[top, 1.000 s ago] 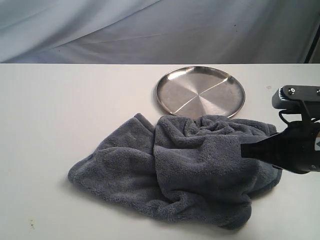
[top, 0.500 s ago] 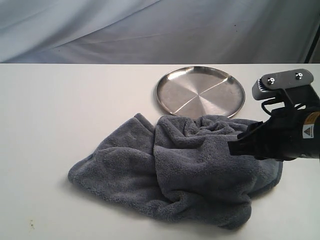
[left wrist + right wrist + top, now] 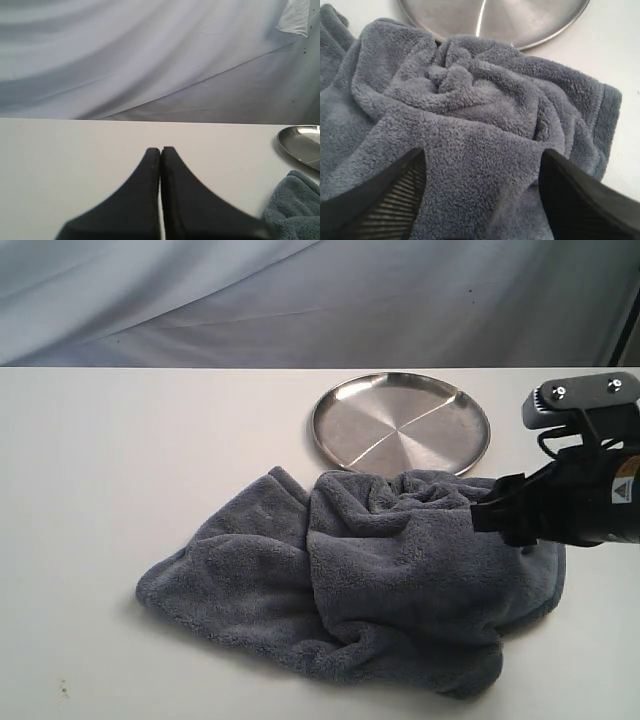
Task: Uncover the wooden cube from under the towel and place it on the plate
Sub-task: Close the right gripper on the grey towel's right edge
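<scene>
Crumpled blue-grey towel (image 3: 360, 580) on a white tabletop (image 3: 150, 440), its far edge touching a silver plate (image 3: 400, 425). Right gripper (image 3: 482, 160) over the towel, jaws apart. Left gripper (image 3: 160, 152) closed together. The wooden cube cannot be seen.

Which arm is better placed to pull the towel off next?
Right. Its pincer is open directly over the towel's bunched folds beside the plate. The left pincer is shut over the table, with only a towel corner at the edge of its view.
</scene>
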